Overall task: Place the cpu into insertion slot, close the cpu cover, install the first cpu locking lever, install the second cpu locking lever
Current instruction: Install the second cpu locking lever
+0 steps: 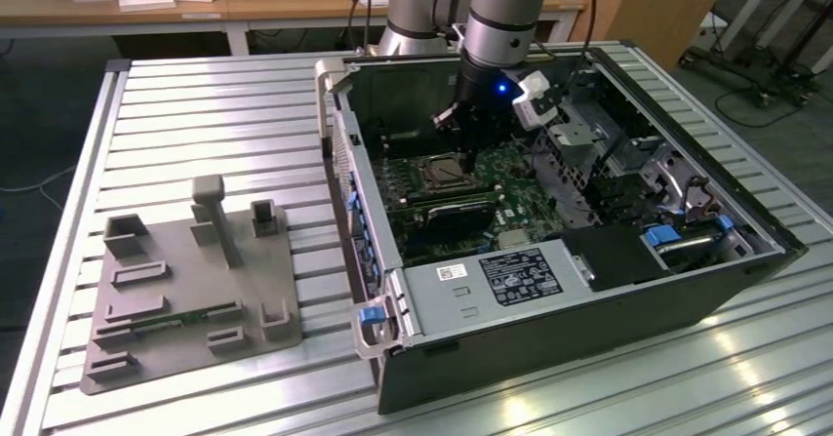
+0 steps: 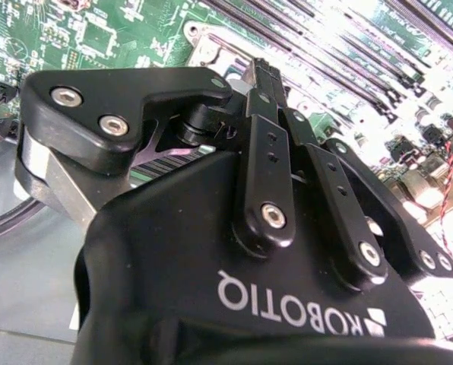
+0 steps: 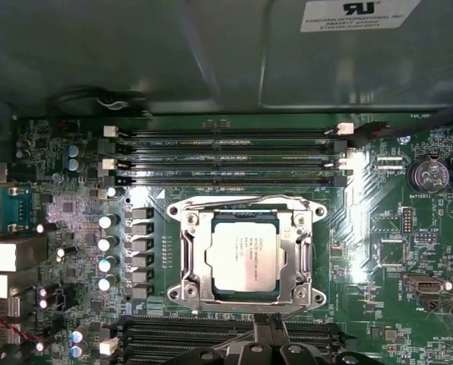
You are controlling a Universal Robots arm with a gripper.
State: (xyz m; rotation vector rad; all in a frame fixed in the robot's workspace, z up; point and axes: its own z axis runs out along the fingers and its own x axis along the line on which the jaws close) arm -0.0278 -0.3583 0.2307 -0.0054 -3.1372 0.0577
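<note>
Arm links drop steeply from the far edge of the worktop into the open computer case, and the hand hangs low over the motherboard, just beside the insertion slot on the exterior view's right. In the second wrist view the hand points down at the board with its two black fingers drawn together at the tips, closed on nothing that can be seen.

The cpu lies flat in the insertion slot, silvery top upward, square to the socket. The cpu cover is down around it, its frame bordering the chip on all sides, and thin wire levers run along the frame's edges; whether they are latched cannot be told.

Long memory slots run close along one side of the socket, a second bank along the opposite side, and a row of capacitors stands near a third side. The case walls rise around the board, leaving the hand a narrow well. On the worktop beside the case, well apart, sits a grey fixture plate.
</note>
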